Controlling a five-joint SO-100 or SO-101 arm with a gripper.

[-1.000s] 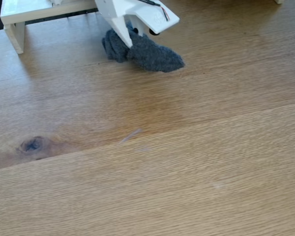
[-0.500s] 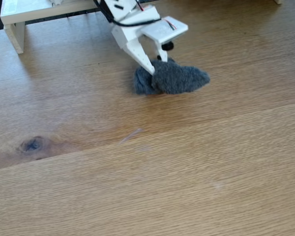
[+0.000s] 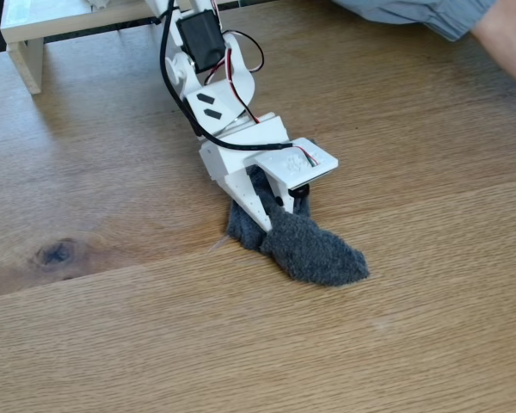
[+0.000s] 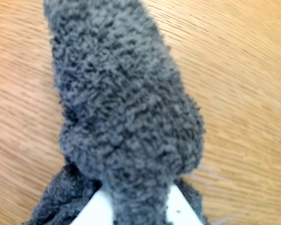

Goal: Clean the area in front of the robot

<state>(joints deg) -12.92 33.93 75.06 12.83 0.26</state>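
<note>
- Here the white robot arm (image 3: 215, 103) reaches down from the top of the fixed view toward the middle of the light-brown wooden desk (image 3: 396, 344), with a black cable and red wires looping along its boxy segments.
- Its tool (image 3: 271, 219) is clamped on a dark grey fuzzy cloth (image 3: 305, 245); the pointed white fingers (image 3: 251, 202) press into the upper part of the fabric.
- The cloth lies on the desk, one end bunched under the tool and the other trailing toward the lower right in the fixed view.
- In the wrist view the cloth (image 4: 126, 108) runs up the middle of the picture, with two white finger tips (image 4: 96, 213) showing at the bottom edge on either side of it.
- A dark oval knot (image 3: 56, 254) sits in the wood well to the left of the cloth.
- A white flat frame (image 3: 34, 34) with a square leg stands at the top left.
- A person's grey sleeve (image 3: 413, 13) and part of an arm show at the top right corner, well apart from the tool.
</note>
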